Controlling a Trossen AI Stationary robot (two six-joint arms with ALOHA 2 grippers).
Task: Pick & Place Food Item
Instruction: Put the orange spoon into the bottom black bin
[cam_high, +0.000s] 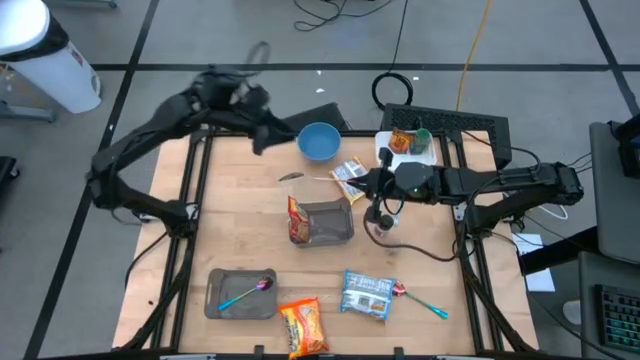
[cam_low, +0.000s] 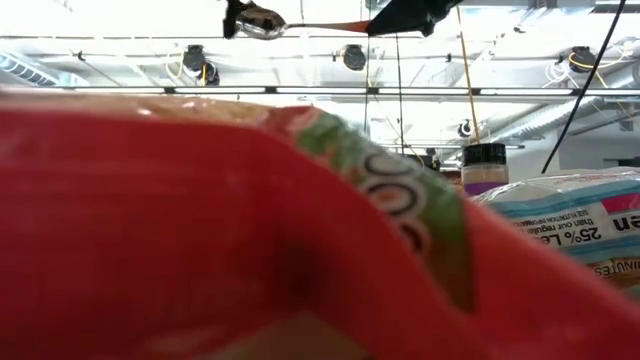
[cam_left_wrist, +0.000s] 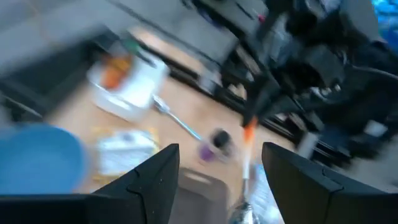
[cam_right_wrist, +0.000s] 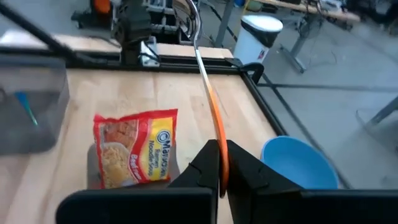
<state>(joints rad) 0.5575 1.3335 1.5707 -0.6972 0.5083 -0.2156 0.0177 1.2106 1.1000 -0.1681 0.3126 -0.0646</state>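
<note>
While right hand (cam_right_wrist: 219, 165) clamps orange-handled spoon (cam_right_wrist: 208, 93), left hand (cam_high: 262, 135) hangs released near blue bowl (cam_high: 319, 141); two noodle packets (cam_high: 299, 220) (cam_high: 303, 326), tabletop (cam_high: 240, 200) left side holding a grey tray.

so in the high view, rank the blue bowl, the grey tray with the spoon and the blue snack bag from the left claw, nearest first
1. Round blue bowl, just beside the left claw at the table's far edge.
2. Flat grey tray holding a spoon, near-left corner.
3. Blue snack bag, near edge, right of centre.

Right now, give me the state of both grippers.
Left gripper: open, empty.
Right gripper: shut on the spoon.
</note>
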